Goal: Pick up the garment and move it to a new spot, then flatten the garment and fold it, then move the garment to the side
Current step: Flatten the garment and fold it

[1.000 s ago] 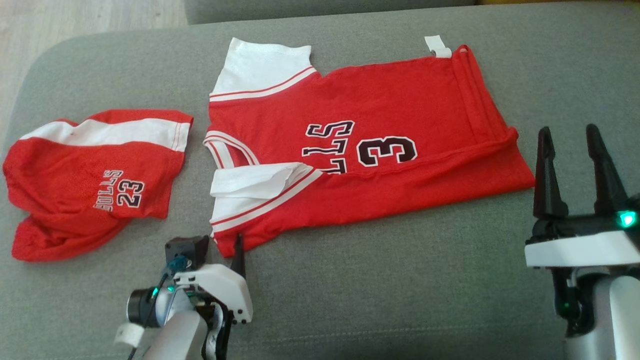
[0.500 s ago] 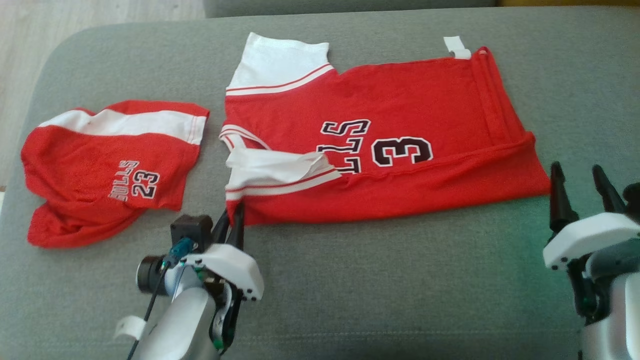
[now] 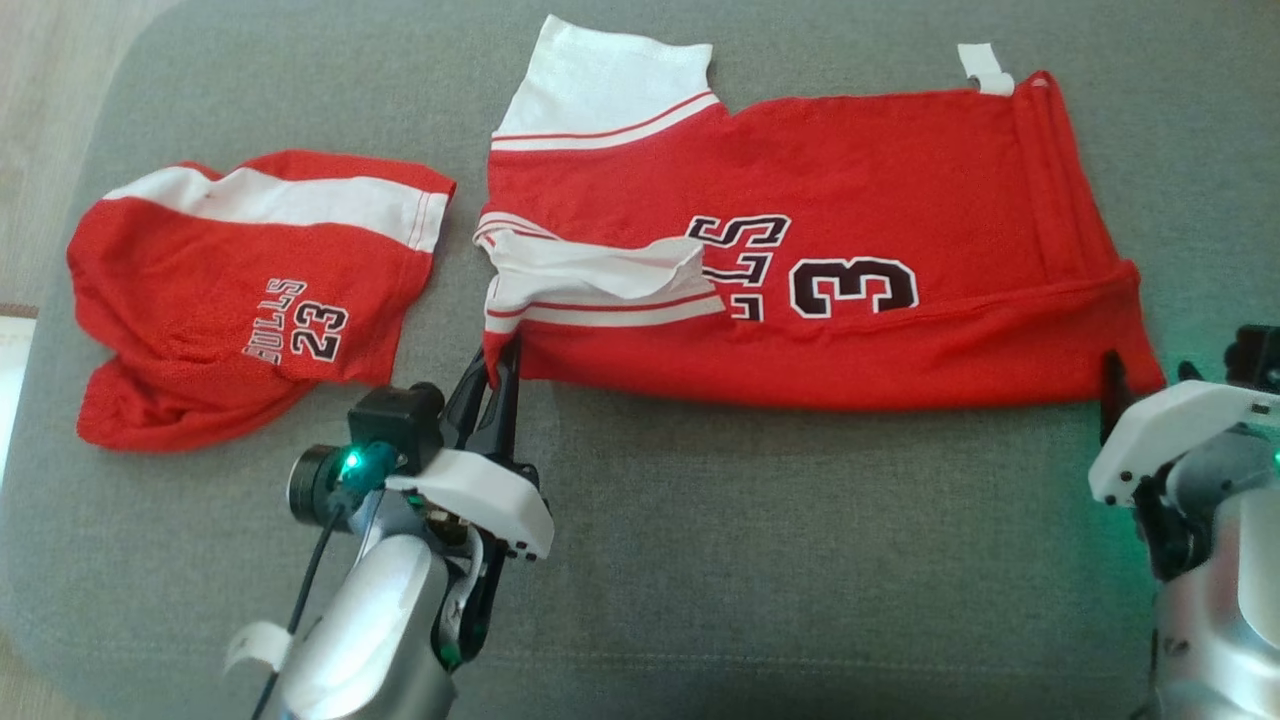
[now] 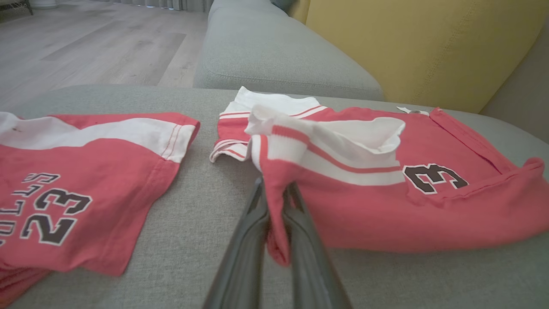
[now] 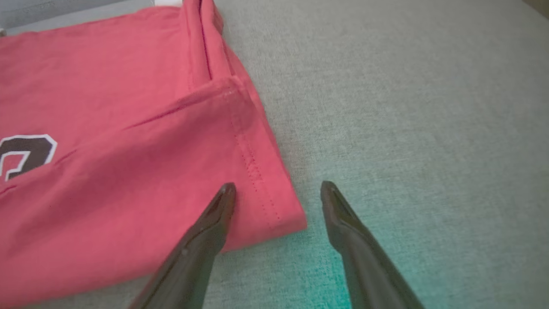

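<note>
The garment [image 3: 850, 190] is a red jersey with white sleeves and a black "3", lying flat across the grey cushion with its near long edge folded over. My left gripper [image 3: 500, 372] is shut on its near-left corner by the sleeve. In the left wrist view that corner of the garment [image 4: 364, 214] is bunched and raised between the fingers of the left gripper [image 4: 274, 191]. My right gripper [image 3: 1148, 372] is open at the near-right corner. In the right wrist view the right gripper [image 5: 278, 189] straddles the hemmed corner of the garment [image 5: 85, 180], one finger over the cloth, one over bare cushion.
Red shorts [image 3: 250, 290] printed "BULLS 23" lie crumpled at the left, also in the left wrist view as shorts [image 4: 64, 180]. The grey sofa cushion [image 3: 800, 560] is bare in front of the jersey. A yellow cushion [image 4: 429, 43] and wooden floor [image 4: 85, 43] lie beyond.
My left gripper has shut on the jersey's near-left corner and pulled it up a little. My right gripper has come down to the near-right corner. The head camera has shifted.
</note>
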Robot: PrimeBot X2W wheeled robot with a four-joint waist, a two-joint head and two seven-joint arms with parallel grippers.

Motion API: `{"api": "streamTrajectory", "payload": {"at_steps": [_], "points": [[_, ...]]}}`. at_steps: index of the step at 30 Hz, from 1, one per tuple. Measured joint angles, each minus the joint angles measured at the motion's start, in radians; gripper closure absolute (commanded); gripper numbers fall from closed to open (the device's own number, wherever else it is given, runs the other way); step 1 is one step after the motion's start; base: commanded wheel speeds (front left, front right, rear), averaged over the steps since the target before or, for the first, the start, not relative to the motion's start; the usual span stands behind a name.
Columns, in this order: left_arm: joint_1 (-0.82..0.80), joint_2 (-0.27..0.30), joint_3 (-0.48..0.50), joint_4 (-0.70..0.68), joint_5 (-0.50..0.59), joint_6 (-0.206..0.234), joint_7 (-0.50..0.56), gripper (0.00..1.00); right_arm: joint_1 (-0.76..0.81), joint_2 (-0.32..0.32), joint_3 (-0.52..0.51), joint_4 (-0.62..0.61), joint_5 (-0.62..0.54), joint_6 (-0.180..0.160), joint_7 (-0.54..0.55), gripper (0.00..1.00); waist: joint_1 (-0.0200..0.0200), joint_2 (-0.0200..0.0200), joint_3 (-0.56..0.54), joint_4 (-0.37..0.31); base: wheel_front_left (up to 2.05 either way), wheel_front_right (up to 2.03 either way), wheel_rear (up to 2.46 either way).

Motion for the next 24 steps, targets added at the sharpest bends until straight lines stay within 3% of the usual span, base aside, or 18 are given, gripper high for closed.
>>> {"api": "streamTrajectory", "payload": {"at_steps": [9,10,11,12,24], "points": [[-0.002,0.019,-0.003,-0.060,0.001,0.010,0.010,1.00,-0.076,-0.003,-0.006,0.089,0.000,0.000,0.032,0.00,0.0000,0.0000,0.039,0.001,0.00,0.00,0.00],[-0.003,0.023,-0.003,-0.062,0.001,0.010,0.010,1.00,-0.084,-0.004,-0.004,0.094,0.006,0.000,0.036,0.11,0.0000,0.0000,0.042,0.000,0.00,0.00,0.00],[-0.005,0.027,-0.003,-0.064,0.001,0.010,0.011,1.00,-0.091,-0.005,-0.002,0.100,0.015,0.000,0.038,0.69,0.0000,0.0000,0.045,-0.002,0.00,0.00,0.00],[-0.007,0.030,-0.003,-0.067,0.001,0.010,0.015,1.00,-0.097,-0.006,0.001,0.105,0.024,0.000,0.038,1.00,0.0000,0.0000,0.047,-0.004,0.00,0.00,0.00],[-0.013,0.064,-0.004,-0.052,0.001,0.017,0.037,1.00,-0.075,0.000,0.019,0.104,0.058,0.000,0.046,1.00,0.0000,0.0000,0.007,-0.033,0.00,0.00,0.00]]}}
